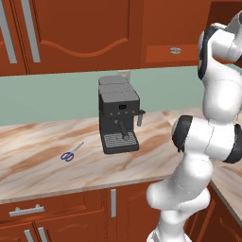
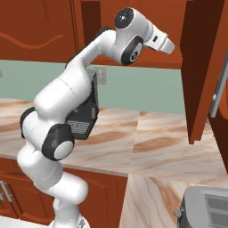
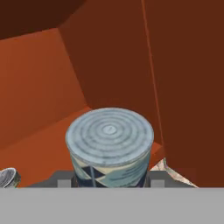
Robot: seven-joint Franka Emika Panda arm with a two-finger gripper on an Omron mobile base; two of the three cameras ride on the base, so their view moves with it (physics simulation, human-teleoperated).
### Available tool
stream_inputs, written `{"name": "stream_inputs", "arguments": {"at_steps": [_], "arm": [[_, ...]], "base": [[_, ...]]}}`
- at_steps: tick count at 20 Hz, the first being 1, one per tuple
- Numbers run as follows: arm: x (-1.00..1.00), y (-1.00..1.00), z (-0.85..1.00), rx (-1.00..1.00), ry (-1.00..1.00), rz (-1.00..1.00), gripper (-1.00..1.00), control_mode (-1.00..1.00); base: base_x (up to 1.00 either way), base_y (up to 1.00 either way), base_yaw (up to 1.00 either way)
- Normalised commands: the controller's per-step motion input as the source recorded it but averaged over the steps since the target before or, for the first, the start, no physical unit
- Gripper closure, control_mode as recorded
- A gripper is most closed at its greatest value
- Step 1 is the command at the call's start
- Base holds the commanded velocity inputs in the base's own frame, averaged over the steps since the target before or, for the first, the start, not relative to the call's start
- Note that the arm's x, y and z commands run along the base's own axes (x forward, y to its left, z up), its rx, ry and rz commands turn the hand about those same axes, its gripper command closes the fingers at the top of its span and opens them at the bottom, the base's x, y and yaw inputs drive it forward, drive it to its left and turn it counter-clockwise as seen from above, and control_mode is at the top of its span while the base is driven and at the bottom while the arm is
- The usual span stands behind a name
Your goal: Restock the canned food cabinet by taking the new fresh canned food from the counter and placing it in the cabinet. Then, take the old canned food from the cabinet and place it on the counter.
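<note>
Hand view puts the gripper (image 3: 109, 183) right at the old canned food (image 3: 109, 151): the upright can, with its ringed pale lid and bluish patterned label, sits dead centre just above where the finger tips rise, one small grey tip (image 3: 64, 183) showing at each side of its base. The can stands between them, so the jaws are apart around it — but whether the pads already press its wall I cannot tell, since the contact lies at the picture's edge.

The can's axis runs straight up from the shelf board of the cabinet (image 3: 39, 144), and the hand looks down and along onto its lid, so the thing lies directly ahead of the claw, not off to either side. The niche's reddish-brown walls close in behind and to the right.

At the far left edge, low on the same shelf, a sliver of the new fresh canned food (image 3: 8, 177) shows, well apart from the can.

In the right base view the arm reaches up toward the wall cabinets, above the counter (image 2: 151, 142).
</note>
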Motion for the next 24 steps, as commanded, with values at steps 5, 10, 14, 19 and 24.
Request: {"name": "stream_inputs", "arguments": {"at_steps": [5,10,14,19,24], "arm": [[-1.0,0.51,0.02,-0.09,-0.14,0.12,1.0,-1.0],[-1.0,0.41,-0.09,-0.14,0.1,0.22,1.0,-1.0],[-0.98,0.23,-0.28,-0.13,0.35,0.32,1.0,-1.0],[-0.31,0.21,-0.75,-0.14,0.5,0.39,1.0,-1.0],[0.17,0.59,-1.0,-0.2,0.48,0.34,1.0,-1.0]], "base": [[0.0,0.0,0.0],[0.0,0.0,0.0],[0.0,0.0,0.0],[0.0,0.0,0.0],[0.0,0.0,0.0]]}}
